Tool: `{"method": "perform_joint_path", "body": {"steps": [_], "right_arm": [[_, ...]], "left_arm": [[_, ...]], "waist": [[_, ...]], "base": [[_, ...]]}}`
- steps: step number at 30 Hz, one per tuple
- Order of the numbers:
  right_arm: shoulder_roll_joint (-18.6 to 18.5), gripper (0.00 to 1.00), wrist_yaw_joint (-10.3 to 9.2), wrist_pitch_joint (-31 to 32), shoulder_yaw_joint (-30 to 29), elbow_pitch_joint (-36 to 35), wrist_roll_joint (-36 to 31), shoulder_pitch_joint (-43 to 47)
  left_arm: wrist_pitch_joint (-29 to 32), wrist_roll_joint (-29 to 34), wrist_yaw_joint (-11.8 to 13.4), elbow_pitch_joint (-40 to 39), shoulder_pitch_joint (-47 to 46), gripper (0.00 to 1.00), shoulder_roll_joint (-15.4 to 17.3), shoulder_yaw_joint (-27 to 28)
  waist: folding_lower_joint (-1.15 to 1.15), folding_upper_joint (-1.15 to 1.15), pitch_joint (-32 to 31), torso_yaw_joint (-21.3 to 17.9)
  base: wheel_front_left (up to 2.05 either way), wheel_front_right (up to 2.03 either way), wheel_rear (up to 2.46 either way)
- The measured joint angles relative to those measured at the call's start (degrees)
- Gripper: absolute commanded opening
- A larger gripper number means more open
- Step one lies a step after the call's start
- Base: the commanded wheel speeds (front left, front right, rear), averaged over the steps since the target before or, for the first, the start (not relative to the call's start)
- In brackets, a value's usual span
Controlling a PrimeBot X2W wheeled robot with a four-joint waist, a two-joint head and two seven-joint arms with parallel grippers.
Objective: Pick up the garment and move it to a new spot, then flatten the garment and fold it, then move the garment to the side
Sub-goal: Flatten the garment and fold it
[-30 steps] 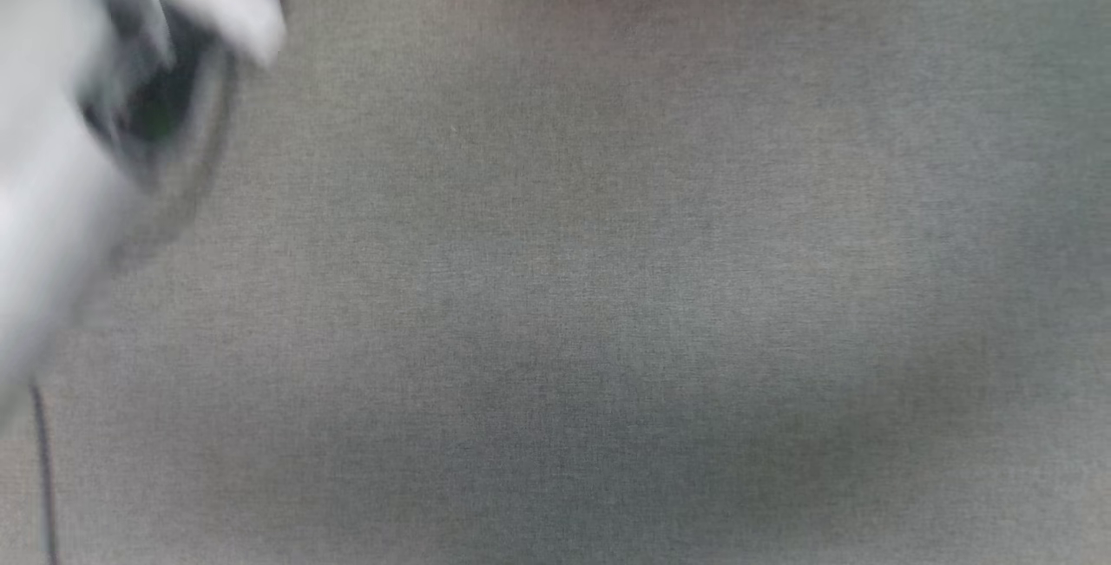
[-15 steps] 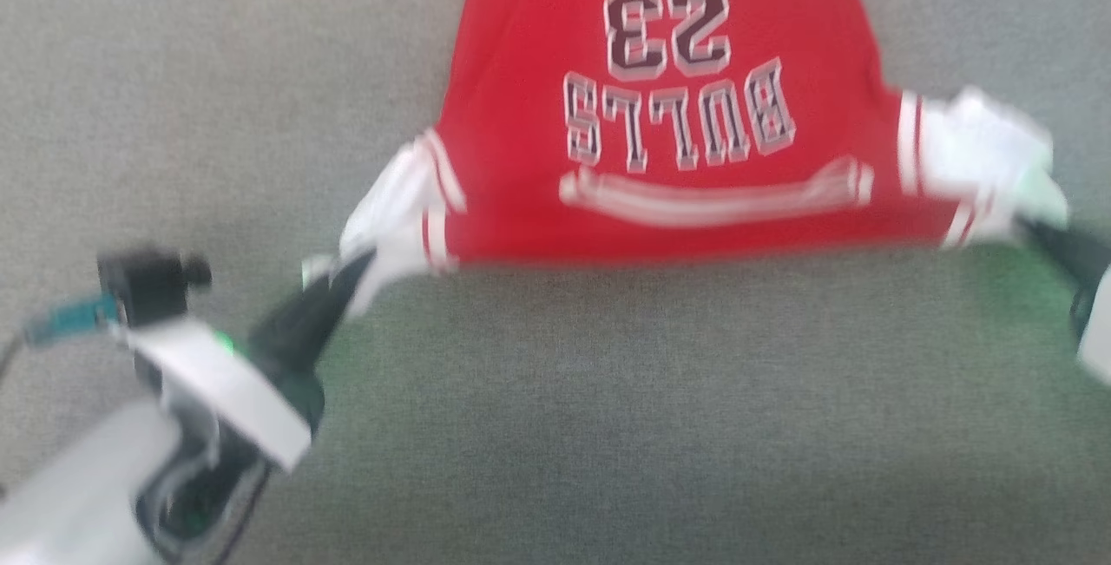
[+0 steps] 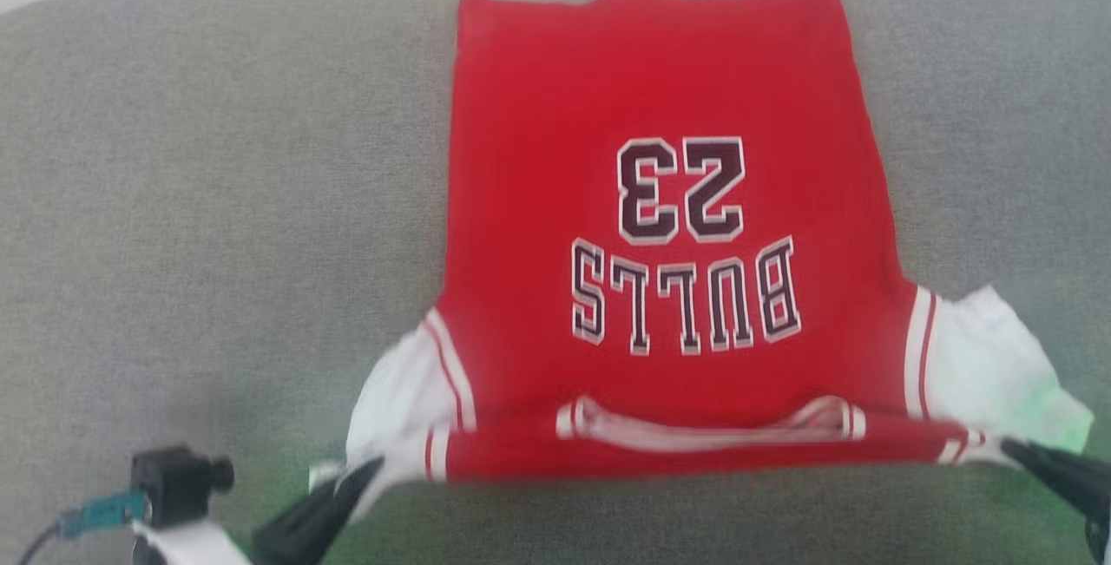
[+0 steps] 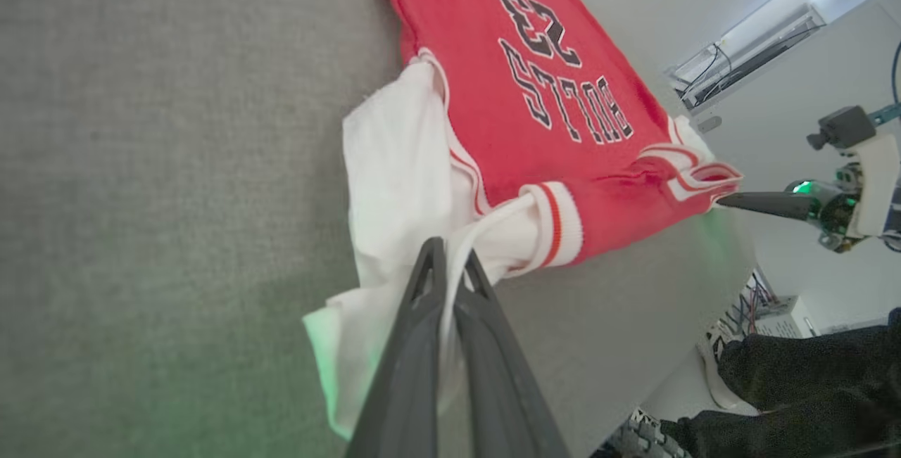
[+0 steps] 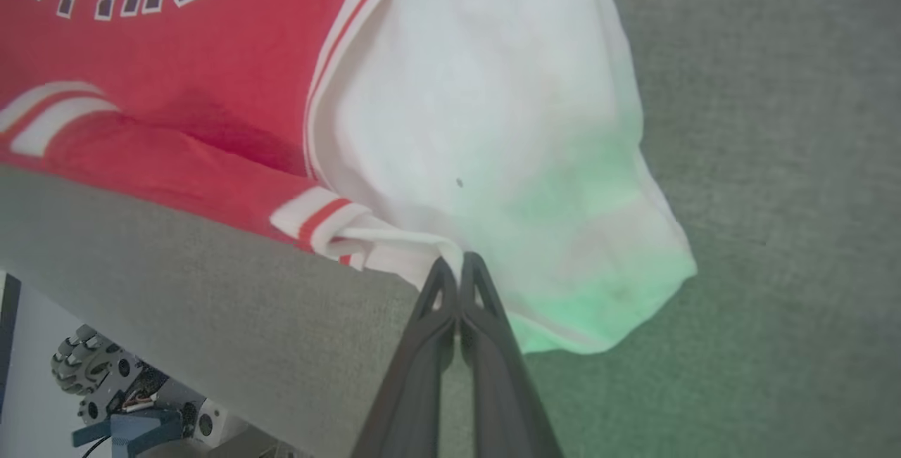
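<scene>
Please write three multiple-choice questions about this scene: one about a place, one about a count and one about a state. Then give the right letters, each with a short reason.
1. Where does the left tool grip the garment?
A. at a white sleeve
B. at the far hem
C. at the collar

2. How many digits does the number print have?
A. one
B. two
C. three

3. How does the right tool stand?
A. open, above the garment
B. shut on the garment
C. shut, apart from the garment

Answers:
1 A: in the left wrist view, white sleeve cloth is pinched between its fingers.
2 B: the print reads 23.
3 B: in the right wrist view, its fingers meet on the edge of the other sleeve.
</scene>
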Motion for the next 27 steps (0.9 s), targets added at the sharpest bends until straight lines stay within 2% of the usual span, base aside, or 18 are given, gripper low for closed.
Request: {"method": "perform_joint_path", "body": {"steps": [3, 5, 10, 14, 18, 19, 20, 21, 22, 27], "right_arm": [[0.7, 0.00, 0.00, 1.1, -4.3, -3.1, -1.2, 4.8], [2.0, 0.00, 0.00, 1.9, -7.2, -4.7, -2.6, 6.9], [6.7, 0.00, -0.01, 6.2, -11.2, -6.9, -7.9, 8.8], [10.8, 0.00, -0.01, 10.0, -11.8, -7.3, -13.1, 8.3], [13.3, 0.00, -0.01, 12.5, -11.5, -7.3, -18.5, 6.6], [13.6, 0.08, -0.01, 12.9, -11.4, -7.3, -20.0, 6.2], [14.0, 0.39, -0.01, 12.9, -11.3, -7.3, -21.4, 6.0], [14.4, 0.80, -0.01, 13.1, -11.4, -7.5, -22.1, 6.0], [14.8, 1.00, -0.01, 13.4, -11.7, -7.8, -22.3, 6.0], [14.2, 1.00, -0.02, 15.5, -15.8, -13.9, -22.4, 6.2]], "left_arm": [[0.0, 0.6, 0.0, -0.9, 2.2, 0.00, 1.9, -1.4], [0.0, 0.7, 0.0, -1.2, 2.2, 0.00, 2.0, -1.4], [0.1, 1.1, 0.0, 0.5, 0.5, 0.00, 0.0, -3.5], [1.3, 4.7, 0.0, 5.0, -3.2, 0.00, -1.4, -6.3], [1.2, 5.1, 0.0, 8.0, -5.4, 0.00, -3.8, -8.0], [1.2, 5.1, 0.0, 8.5, -5.7, 0.00, -4.1, -8.3], [1.0, 5.1, 0.0, 9.0, -5.9, 0.00, -4.3, -8.6], [0.9, 5.1, 0.0, 9.3, -6.2, 0.00, -4.4, -8.8], [0.7, 5.2, 0.0, 9.5, -6.3, 0.00, -4.5, -8.8], [0.2, 5.8, 0.0, 9.4, -6.2, 0.00, -5.0, -7.3]], "waist": [[0.00, 0.00, 0.4, 0.0], [0.00, 0.00, 0.6, 0.0], [0.00, 0.00, 1.2, 0.1], [0.00, 0.00, 1.7, 0.1], [0.00, 0.00, 2.3, -0.1], [0.00, 0.00, 2.3, -0.1], [0.00, 0.00, 2.4, -0.2], [0.00, 0.00, 2.4, -0.3], [0.00, 0.00, 2.4, -0.3], [0.00, 0.00, 2.7, -0.6]], "base": [[0.00, 0.00, 0.00], [0.00, 0.00, 0.00], [0.00, 0.00, 0.00], [0.00, 0.00, 0.00], [0.00, 0.00, 0.00], [0.00, 0.00, 0.00], [0.00, 0.00, 0.00], [0.00, 0.00, 0.00], [0.00, 0.00, 0.00], [0.00, 0.00, 0.00]]}}
